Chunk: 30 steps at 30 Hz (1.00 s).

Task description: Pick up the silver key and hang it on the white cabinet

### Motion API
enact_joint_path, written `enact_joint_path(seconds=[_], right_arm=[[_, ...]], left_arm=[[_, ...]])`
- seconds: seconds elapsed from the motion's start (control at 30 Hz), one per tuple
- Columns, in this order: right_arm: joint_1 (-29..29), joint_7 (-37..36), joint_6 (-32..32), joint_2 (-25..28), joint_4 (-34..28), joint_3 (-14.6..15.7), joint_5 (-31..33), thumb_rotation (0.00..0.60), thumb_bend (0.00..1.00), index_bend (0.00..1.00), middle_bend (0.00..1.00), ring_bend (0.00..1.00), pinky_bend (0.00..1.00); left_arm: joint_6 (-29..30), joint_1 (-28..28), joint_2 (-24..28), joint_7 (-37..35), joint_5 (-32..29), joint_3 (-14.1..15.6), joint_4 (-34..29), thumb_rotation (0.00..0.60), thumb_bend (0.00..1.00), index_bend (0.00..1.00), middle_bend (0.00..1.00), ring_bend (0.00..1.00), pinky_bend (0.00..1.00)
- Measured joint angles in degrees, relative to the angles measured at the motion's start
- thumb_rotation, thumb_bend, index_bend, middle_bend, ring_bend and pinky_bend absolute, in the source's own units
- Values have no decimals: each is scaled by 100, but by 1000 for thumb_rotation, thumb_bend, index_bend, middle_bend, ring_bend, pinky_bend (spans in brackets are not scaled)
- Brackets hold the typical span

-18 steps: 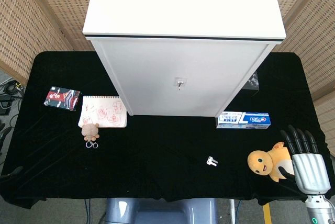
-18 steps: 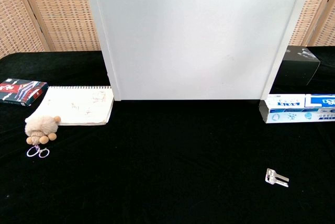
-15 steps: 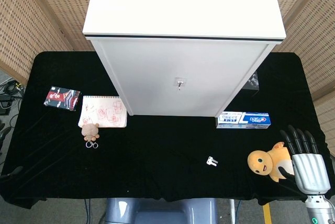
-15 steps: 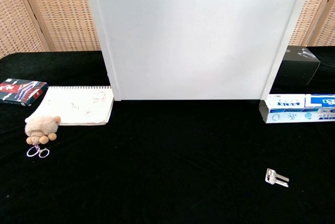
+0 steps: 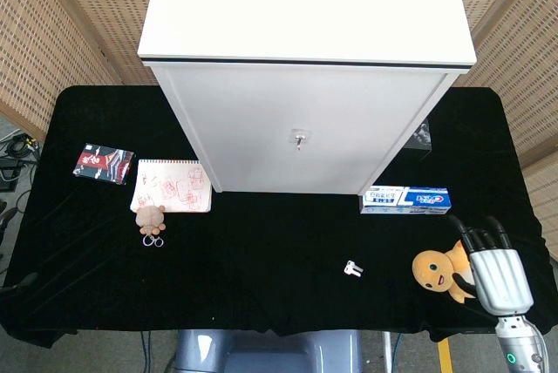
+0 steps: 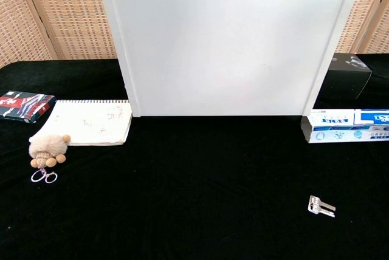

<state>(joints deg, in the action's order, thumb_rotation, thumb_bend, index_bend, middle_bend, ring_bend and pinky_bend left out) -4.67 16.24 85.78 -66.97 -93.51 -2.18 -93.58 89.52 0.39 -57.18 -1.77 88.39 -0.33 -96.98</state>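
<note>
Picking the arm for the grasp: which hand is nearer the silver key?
Right. The right hand hovers at the table's right edge beside the orange plush toy, which sits between it and the silver key. The left hand shows only partly, at the head view's left edge.

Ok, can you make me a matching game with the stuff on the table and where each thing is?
Things:
1. silver key
2. orange toy
3. toothpaste box
4. notebook

Places:
A. beside the white cabinet's left front corner
B. by the right hand
C. alone on the black cloth, in front of the cabinet
D. by the cabinet's right front corner

Pairs: 1-C, 2-B, 3-D, 4-A
</note>
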Motion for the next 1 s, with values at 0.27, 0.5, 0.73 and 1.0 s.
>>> enact_joint_path(seconds=[0.27,0.5,0.73,1.0], right_arm=[[-863,123,-1142,-188,402,-22,-378,600,164,301,861,860,1000],[-1532,-36,-2228,-413,404,-5,-409,600,312,382,881,878,1000],[-2079,125,-3038,-921,472,21,-214,600,386,434,881,879,1000],[-2303,282,-3434,-1426,782,114,27,600,482,468,881,878,1000]], left_arm=[[-126,-54,-57,115,-155,-51,-6,600,0,0,0,0,0],[-387,-151,-99,181,-382,-98,17,600,0,0,0,0,0],[-511,-211,-108,195,-472,-115,11,600,0,0,0,0,0],[-505,-210,-103,199,-471,-105,4,600,0,0,0,0,0]])
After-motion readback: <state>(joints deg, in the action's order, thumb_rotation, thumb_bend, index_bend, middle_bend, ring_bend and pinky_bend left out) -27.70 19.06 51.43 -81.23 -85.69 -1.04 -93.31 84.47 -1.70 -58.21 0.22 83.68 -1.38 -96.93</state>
